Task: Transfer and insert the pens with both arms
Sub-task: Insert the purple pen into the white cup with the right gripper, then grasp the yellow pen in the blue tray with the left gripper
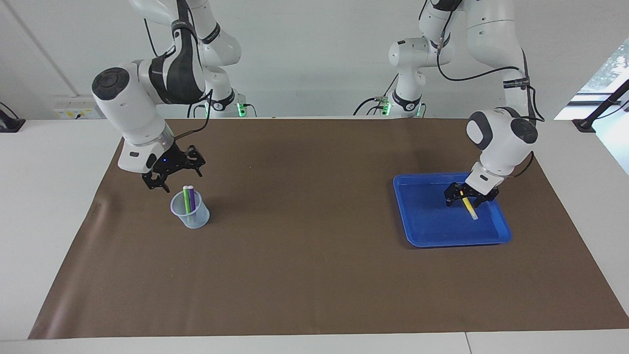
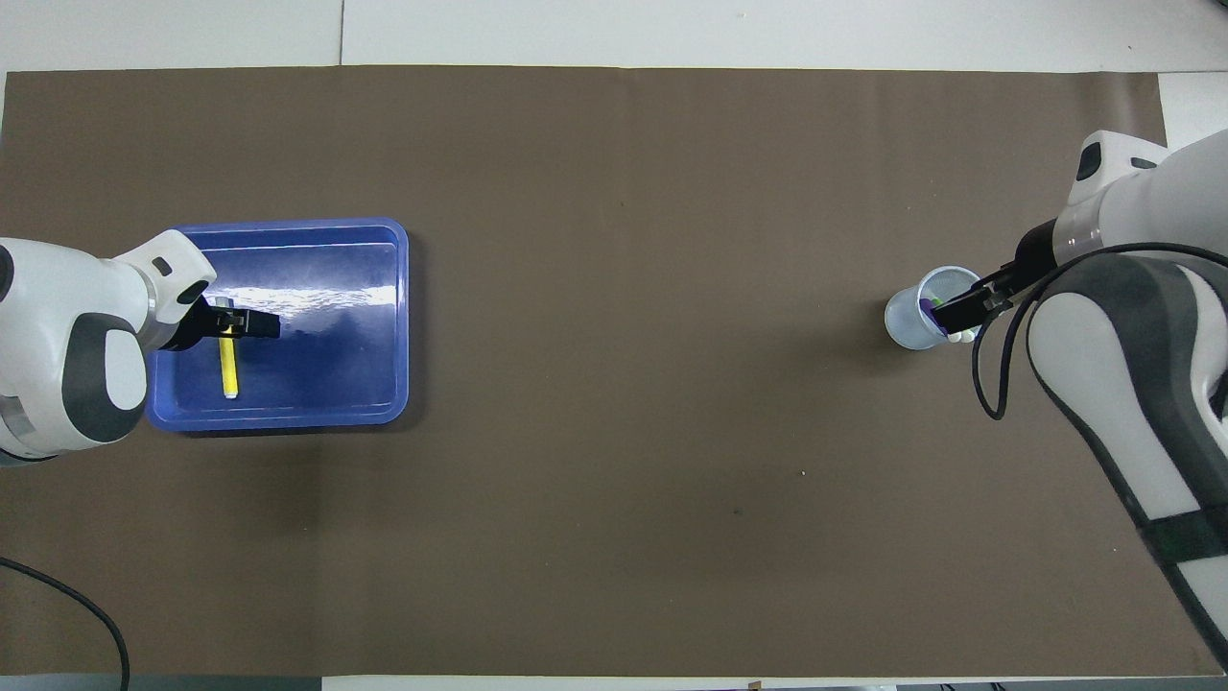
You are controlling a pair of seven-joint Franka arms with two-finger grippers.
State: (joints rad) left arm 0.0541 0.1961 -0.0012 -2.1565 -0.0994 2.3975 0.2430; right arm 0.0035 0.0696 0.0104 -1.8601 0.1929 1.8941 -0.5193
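A clear cup point(image 1: 190, 212) point(image 2: 911, 321) stands on the brown mat toward the right arm's end. The green pen point(image 1: 186, 198) and the purple pen point(image 1: 192, 200) stand in it, pale caps up. My right gripper point(image 1: 173, 178) point(image 2: 965, 311) hangs open just above the cup with nothing in it. Toward the left arm's end, the yellow pen point(image 1: 469, 208) point(image 2: 229, 369) lies in the blue tray point(image 1: 427, 216) point(image 2: 326, 288). My left gripper point(image 1: 469, 195) point(image 2: 232, 321) is low in the tray, open, with its fingers on either side of the pen.
The brown mat point(image 1: 314, 255) covers most of the white table. The white bases of my two arms, with green lights point(image 1: 240, 109), stand at the robots' edge. A black cable point(image 2: 86, 605) curls by the table corner near the left arm.
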